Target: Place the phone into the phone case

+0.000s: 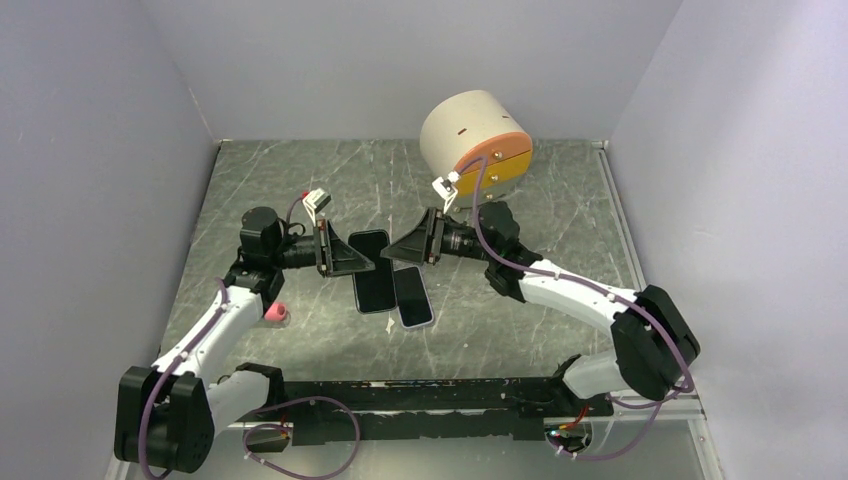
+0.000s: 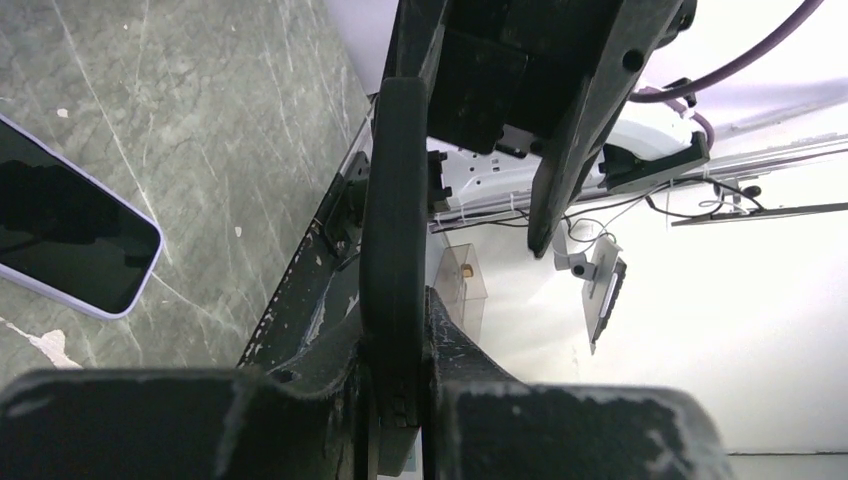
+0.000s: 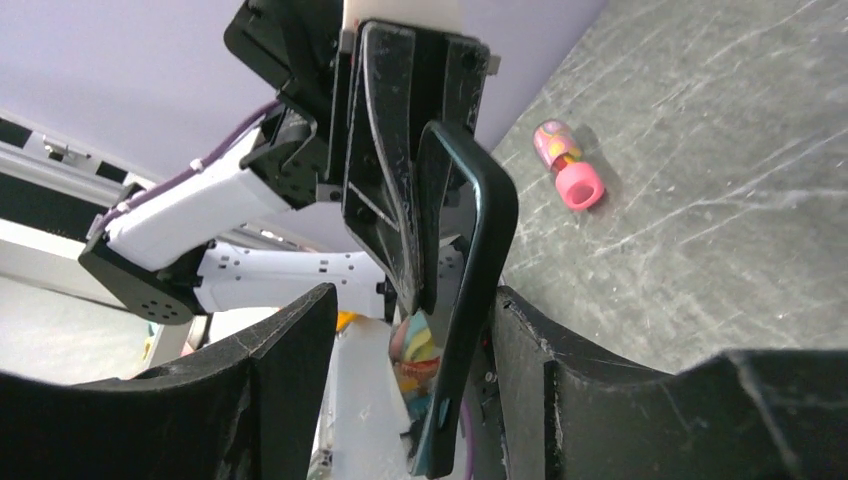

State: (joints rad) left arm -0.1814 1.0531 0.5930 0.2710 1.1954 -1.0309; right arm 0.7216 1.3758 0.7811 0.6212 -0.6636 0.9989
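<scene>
The dark-screened phone (image 1: 413,297) with a pale lilac rim lies flat, screen up, on the grey marble-patterned table (image 1: 520,300), just below centre in the top view and not yet in anything. Just left of it and overlapping its upper corner in that view is the dark teal, soft-looking phone case (image 1: 372,272), lifted off the surface. The left gripper (image 1: 347,255) is pinched tight on one side wall of the case; its wrist view shows the case edge-on, rising from between the pressed fingers.

The right gripper (image 1: 405,247) faces it from the centre-right with its fingers spread. In its own view, one finger sits on each side of the case edge, though contact is not clear. This looks like a handover or regrip, probably to set the case open-side up for the phone.

A small pink cylinder (image 1: 277,314) rests at the lower left. A beige drum with an orange-and-yellow face (image 1: 475,140) stands at the upper centre, well apart.
</scene>
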